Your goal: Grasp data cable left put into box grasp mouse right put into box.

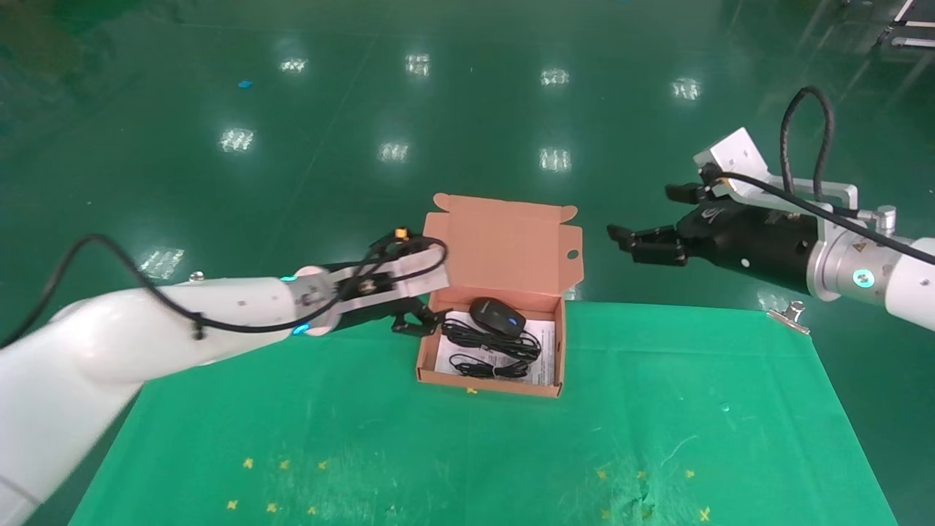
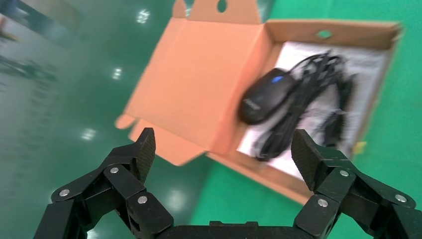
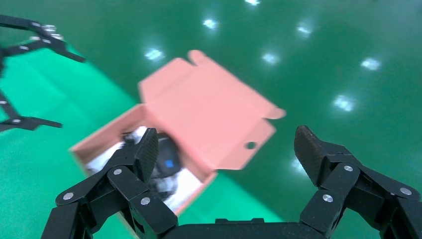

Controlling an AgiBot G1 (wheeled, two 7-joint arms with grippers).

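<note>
Plainly, the widest thing here is the green cloth (image 1: 657,438) spread over the table, and on it sits one box (image 1: 431,365), its hinged lid (image 1: 504,245) standing open toward the far edge. Two arms flank it. The left gripper (image 1: 418,321) hangs well above the box's left wall, its fingers (image 2: 144,149) spread wide and holding nothing. The right gripper (image 1: 646,223) is raised well apart from the box, out past the far edge of the cloth, likewise released and empty.

Inside the box, on the white printed sheet (image 1: 544,336), lies one mouse (image 1: 497,315), blue wheel lit, toward the lid side. Nearer the front wall lie black strands, and I count one data cable (image 1: 488,365) as the narrow bundle there, though where it ends and the mouse's own cord (image 1: 489,342) begins is hard to separate.

Both items look to be already in the box, so the risks are in leaving. The left gripper is well above the wall, so only a downward drift could nudge the light cardboard across the cloth or catch the lid's side tab. A loop of cord riding above the rim could snag an open finger and drag the mouse out.
</note>
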